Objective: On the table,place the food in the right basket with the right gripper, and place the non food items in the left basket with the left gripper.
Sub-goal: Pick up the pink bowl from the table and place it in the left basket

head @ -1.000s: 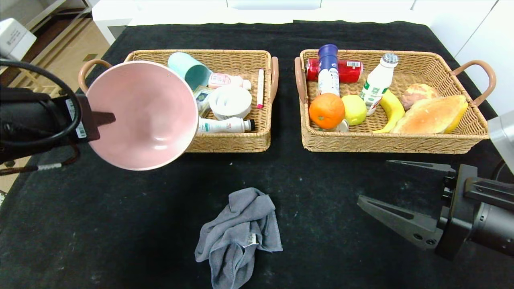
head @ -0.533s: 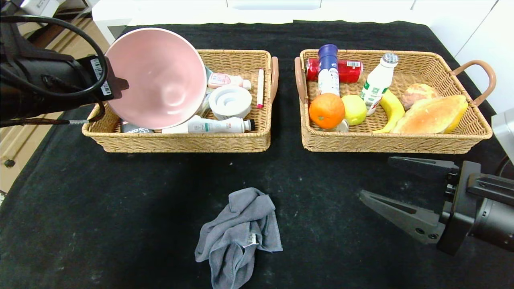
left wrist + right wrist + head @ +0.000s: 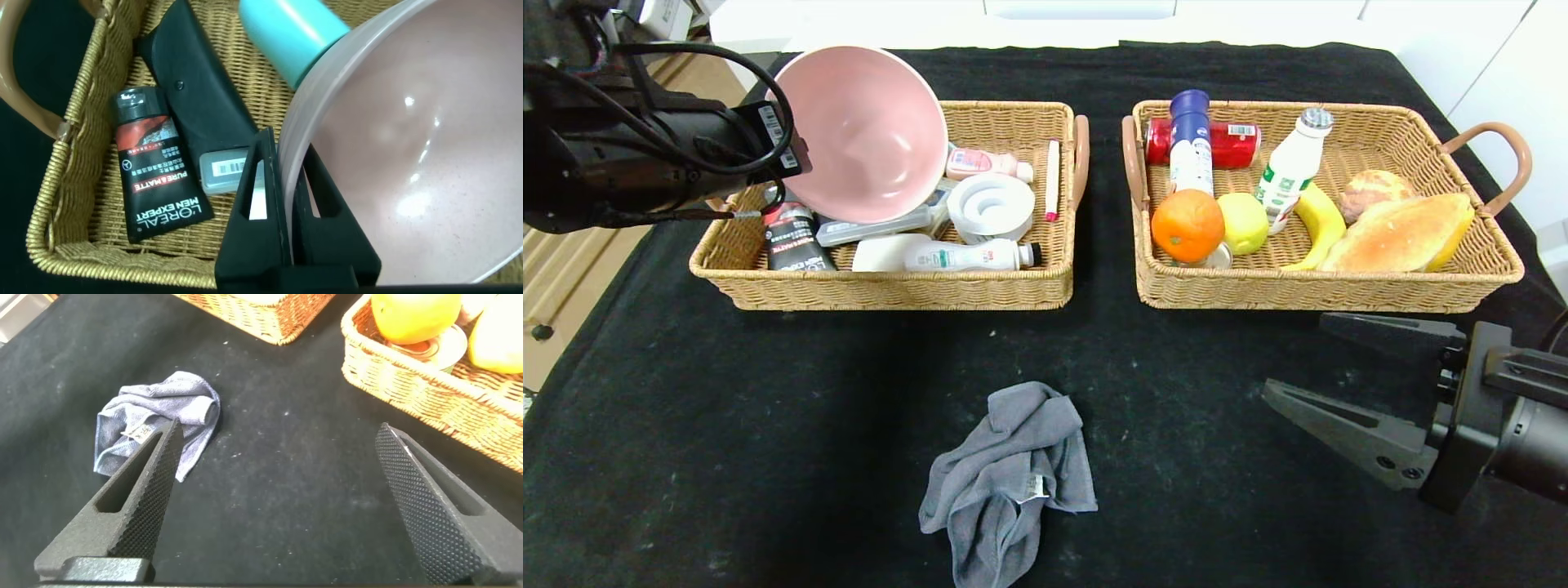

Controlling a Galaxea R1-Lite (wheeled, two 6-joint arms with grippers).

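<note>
While pinched at rim by left gripper [image 3: 288, 214], pink bowl [image 3: 866, 131] likely rigid, slippery, breakable; right gripper [image 3: 1347, 380] wide, empty, near table [image 3: 727, 425].

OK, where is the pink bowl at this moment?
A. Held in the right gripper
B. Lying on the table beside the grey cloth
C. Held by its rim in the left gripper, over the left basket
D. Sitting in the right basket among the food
C: the left gripper is shut on the rim of the bowl, tilted above the left basket; the cloth lies alone on the table, and the right gripper is open and empty.
</note>
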